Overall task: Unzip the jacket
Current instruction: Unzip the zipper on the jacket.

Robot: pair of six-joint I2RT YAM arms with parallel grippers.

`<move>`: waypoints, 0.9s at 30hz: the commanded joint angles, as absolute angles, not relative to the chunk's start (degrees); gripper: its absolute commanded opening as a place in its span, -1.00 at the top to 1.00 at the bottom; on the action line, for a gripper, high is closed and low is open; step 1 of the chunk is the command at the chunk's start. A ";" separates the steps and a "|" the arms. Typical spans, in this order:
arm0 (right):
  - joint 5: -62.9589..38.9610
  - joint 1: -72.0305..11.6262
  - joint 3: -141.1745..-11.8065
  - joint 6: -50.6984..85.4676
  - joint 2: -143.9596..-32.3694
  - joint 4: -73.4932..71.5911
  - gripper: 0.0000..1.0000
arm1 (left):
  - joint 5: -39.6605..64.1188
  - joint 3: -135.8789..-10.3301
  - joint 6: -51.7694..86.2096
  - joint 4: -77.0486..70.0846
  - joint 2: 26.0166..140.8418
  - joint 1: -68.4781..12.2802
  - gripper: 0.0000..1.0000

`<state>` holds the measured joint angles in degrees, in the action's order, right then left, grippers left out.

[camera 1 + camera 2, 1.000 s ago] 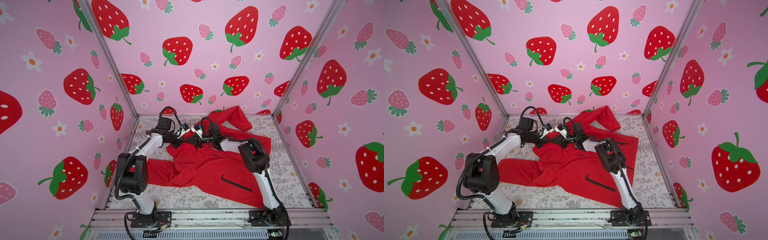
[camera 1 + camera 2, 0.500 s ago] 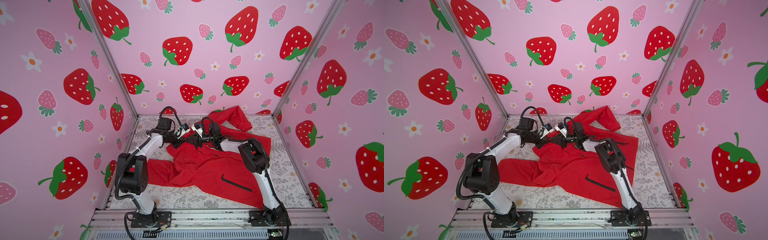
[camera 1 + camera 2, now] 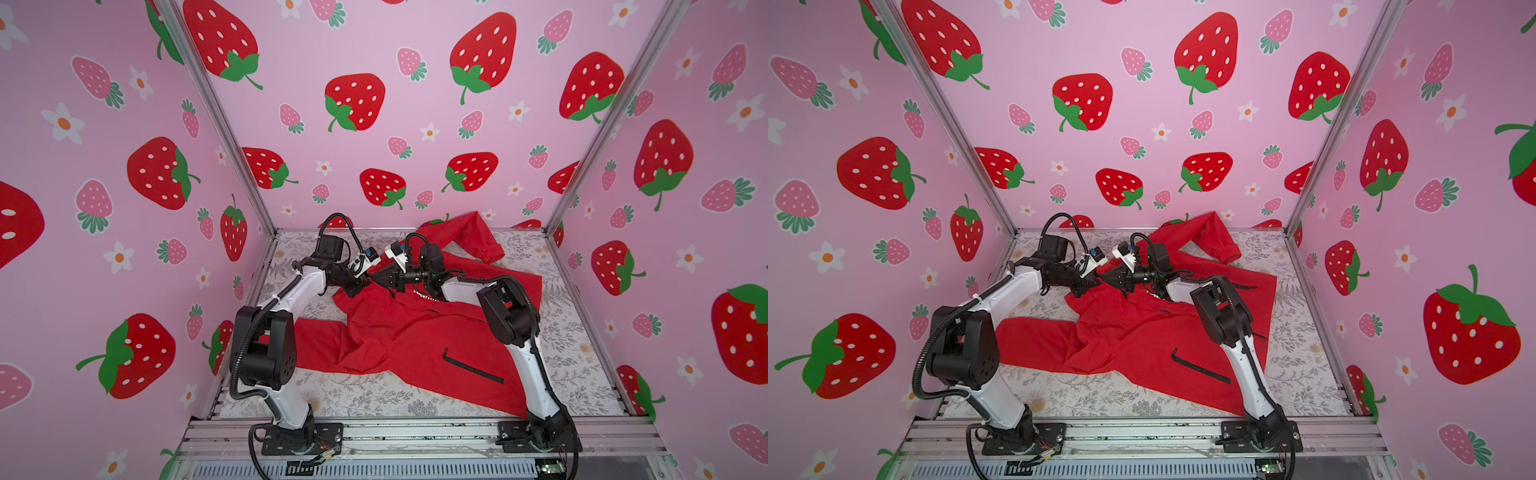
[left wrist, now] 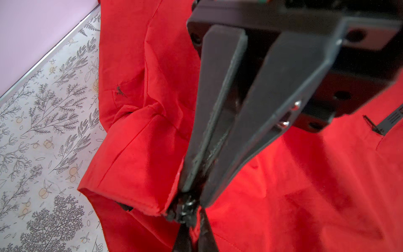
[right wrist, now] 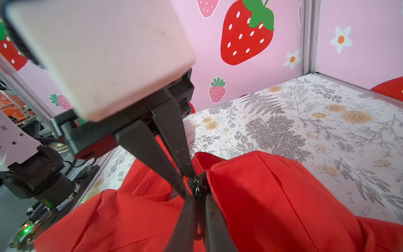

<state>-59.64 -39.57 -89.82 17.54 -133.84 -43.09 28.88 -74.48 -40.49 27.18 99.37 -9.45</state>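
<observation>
Jacket [image 5: 283, 196] zip pull [image 5: 197, 185] obscured btwn fingers [image 5: 150, 150]

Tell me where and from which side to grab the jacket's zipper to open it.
The small black zipper slider at the collar top of the jacket, from the chest side, opposite the left gripper clamping the collar edge. It stands lifted there; the right gripper pinches it so.

Left arm [image 3: 300, 291] and right arm [image 3: 457, 289] stretched forward, meeting tip to tip
Both angle inward from their bases; left tool [image 5: 188, 182] and right tool [image 4: 195, 196] face each other, each pinched closed at the tips
</observation>
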 commanded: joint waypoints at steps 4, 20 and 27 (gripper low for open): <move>-62.67 -40.12 -89.74 17.84 -133.18 -46.05 0.81 | 29.49 -75.23 -41.37 27.10 98.53 -9.93 1.00; -60.35 -40.08 -89.90 13.32 -132.77 -40.60 0.34 | 31.11 -74.36 -41.79 26.02 97.38 -9.93 1.00; -60.90 -40.11 -90.44 12.75 -132.98 -40.08 0.44 | 30.95 -74.36 -41.82 26.19 97.58 -9.93 1.00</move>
